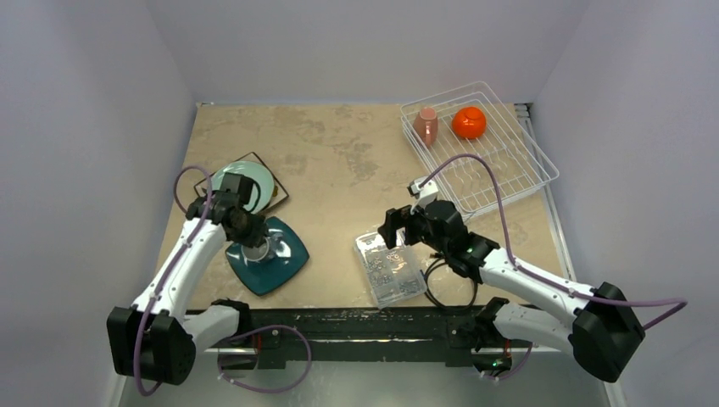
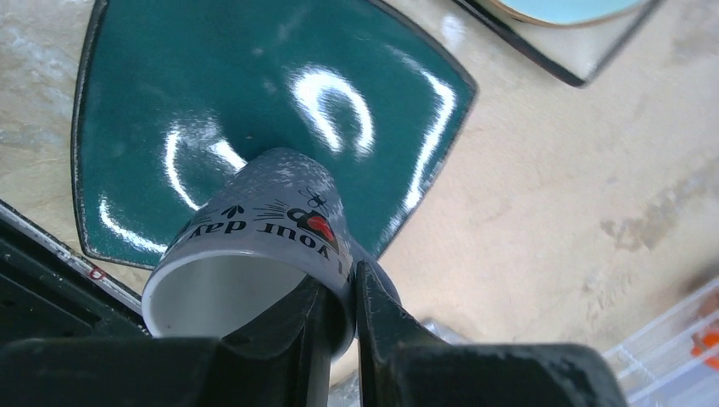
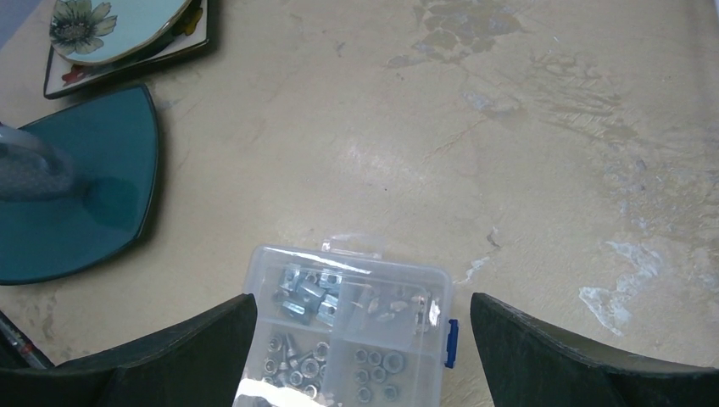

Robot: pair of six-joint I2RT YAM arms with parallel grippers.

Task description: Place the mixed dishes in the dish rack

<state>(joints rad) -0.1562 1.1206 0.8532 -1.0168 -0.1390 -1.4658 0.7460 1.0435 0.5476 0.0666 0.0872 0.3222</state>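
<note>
Pinching the wall of the small grey mug [image 2: 263, 225] at its rim, the left jaws are clenching on it, one finger sitting inside the white mouth and the other outside. The mug is tilting over the dark teal square plate [image 2: 254, 93], which is lying at the near left of the bench [image 1: 339, 161]. Whether the mug's base is touching the plate is not clear.

Just beyond, the pale green round flowered plate [image 3: 110, 25] is resting on the white floral square plate [image 3: 174, 51]. At the far right corner the dish rack [image 1: 509, 165] is sitting at an angle, holding the pink cup [image 1: 426, 125] and the orange bowl [image 1: 469, 122] side by side at its far end.

The right jaws are hanging released, spread wide above a clear plastic box [image 3: 348, 331] of small metal parts near the front edge. A coiled black cable [image 1: 427, 287] is lying just beside the box.

The bench top is showing a mottled beige, stone-like finish with paler worn patches and glare. Plain pale grey-lilac walls [image 1: 93, 93] are closing in the bench on the left, back and right.
</note>
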